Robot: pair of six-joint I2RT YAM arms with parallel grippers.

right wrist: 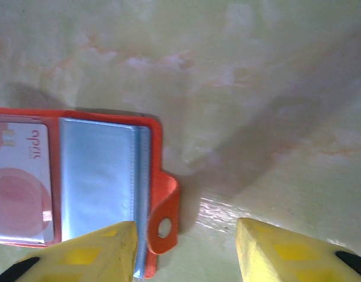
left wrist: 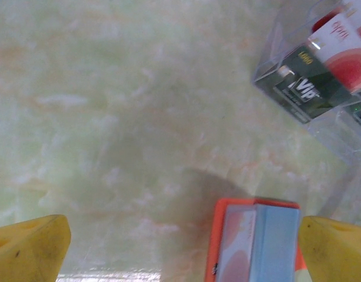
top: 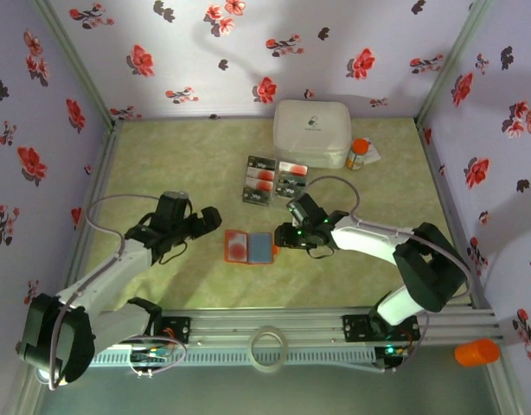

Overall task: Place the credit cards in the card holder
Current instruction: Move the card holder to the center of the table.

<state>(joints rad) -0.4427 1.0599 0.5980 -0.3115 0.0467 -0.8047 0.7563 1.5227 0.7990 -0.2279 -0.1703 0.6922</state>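
The orange card holder [top: 248, 247] lies open on the table, with a white card with red blotches [right wrist: 22, 188] in its left pocket and blue sleeves [right wrist: 98, 176] on its right half. More credit cards [top: 272, 180], black and white, sit in clear trays behind it. My left gripper [top: 209, 220] is open just left of the holder [left wrist: 257, 241], its yellow fingers [left wrist: 30, 247] wide apart. At the holder's right edge my right gripper [right wrist: 186, 252] is open, with the orange snap tab [right wrist: 166, 217] between its fingers [right wrist: 298, 252] but untouched.
A big white rounded box [top: 311, 132] stands at the back, with an orange-capped pill bottle [top: 358, 153] to its right. The clear card tray [left wrist: 321, 70] is close ahead of the left gripper. A tape ring [top: 269, 347] lies on the front rail.
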